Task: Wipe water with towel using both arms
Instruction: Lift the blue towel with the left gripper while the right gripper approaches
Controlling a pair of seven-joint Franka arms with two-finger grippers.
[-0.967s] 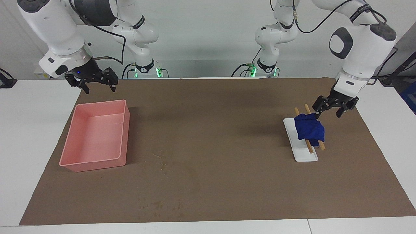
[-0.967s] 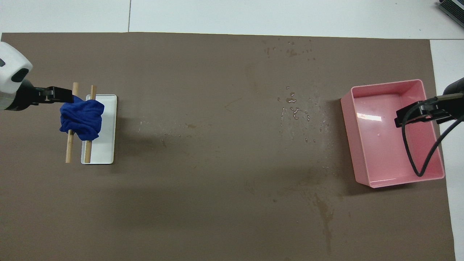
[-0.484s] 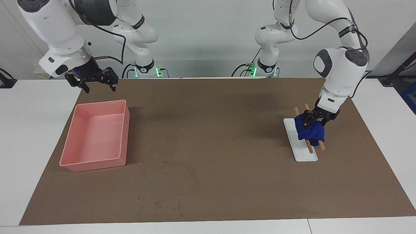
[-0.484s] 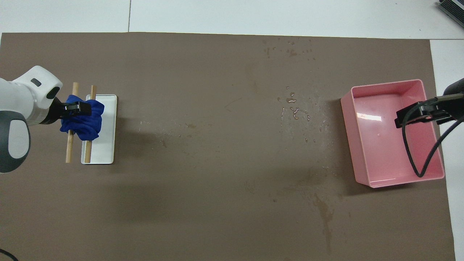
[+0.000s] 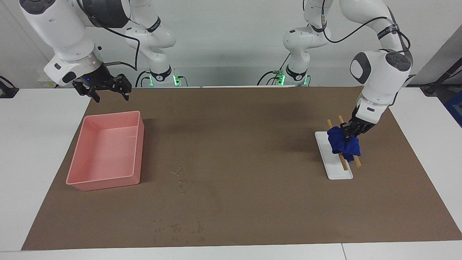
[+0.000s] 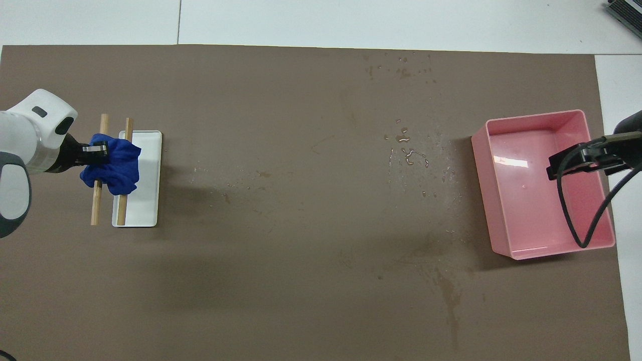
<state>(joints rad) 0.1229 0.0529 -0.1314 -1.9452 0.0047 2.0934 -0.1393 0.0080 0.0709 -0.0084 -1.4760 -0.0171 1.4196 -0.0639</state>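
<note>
Jaws apparently buried in towel folds.

A white table carries a brown mat; on it lie a pink tray, a white tray and water droplets.

We see a brown paper mat covering the white table | an empty pink rectangular plastic tray at the mat's right-arm end | a white flat rectangular tray near the left-arm edge | two wooden rods lying lengthwise across it | darker blotchy stains toward the robots' edge.
</note>
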